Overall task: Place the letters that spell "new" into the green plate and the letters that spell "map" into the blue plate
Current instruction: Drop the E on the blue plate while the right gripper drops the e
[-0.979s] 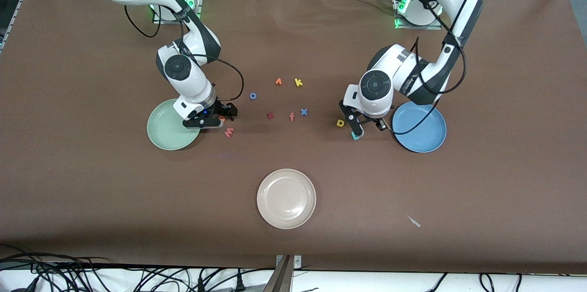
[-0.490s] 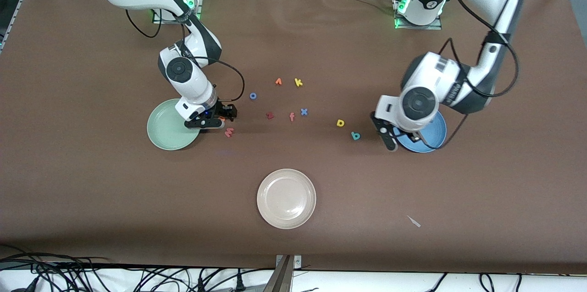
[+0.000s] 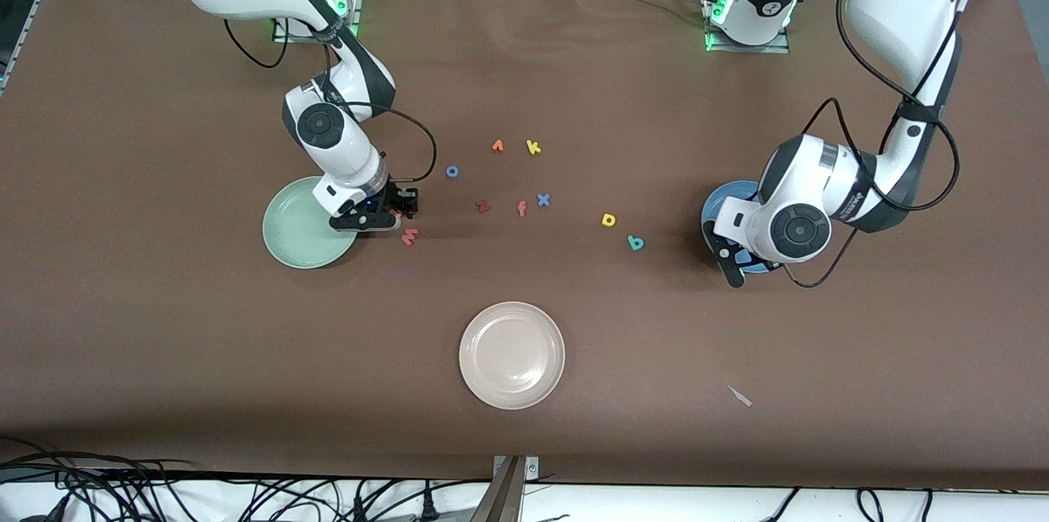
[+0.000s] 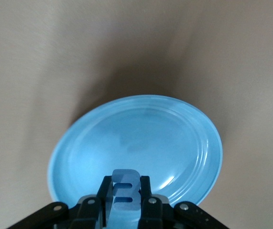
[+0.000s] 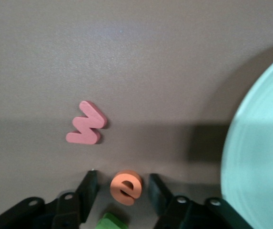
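Observation:
My left gripper [image 3: 732, 264] hangs over the blue plate [image 3: 711, 215], shut on the blue m [image 4: 126, 195]; the whole plate shows in the left wrist view. My right gripper [image 3: 399, 213] is down at the table beside the green plate [image 3: 299, 227]. Its fingers [image 5: 89, 183] stand open on either side of the orange e [image 5: 126, 187], with a gap on each side. The green n [image 5: 110, 222] lies just by the e, under the hand. The salmon-red w [image 3: 409, 237] lies close by, nearer the front camera. The yellow a [image 3: 608, 220] and teal p [image 3: 635, 242] lie on the table between the letter cluster and the blue plate.
A beige plate [image 3: 511, 355] sits near the front edge. At mid-table lie a blue o [image 3: 451, 172], a small orange letter [image 3: 497, 146], the yellow k [image 3: 533, 147], dark red z [image 3: 483, 206], orange f [image 3: 521, 209] and blue x [image 3: 543, 199]. A pale scrap [image 3: 740, 396] lies near the front.
The left arm has swung from beside the teal p to over the blue plate, carrying the blue m. The right gripper's fingers have drawn in around the orange e.

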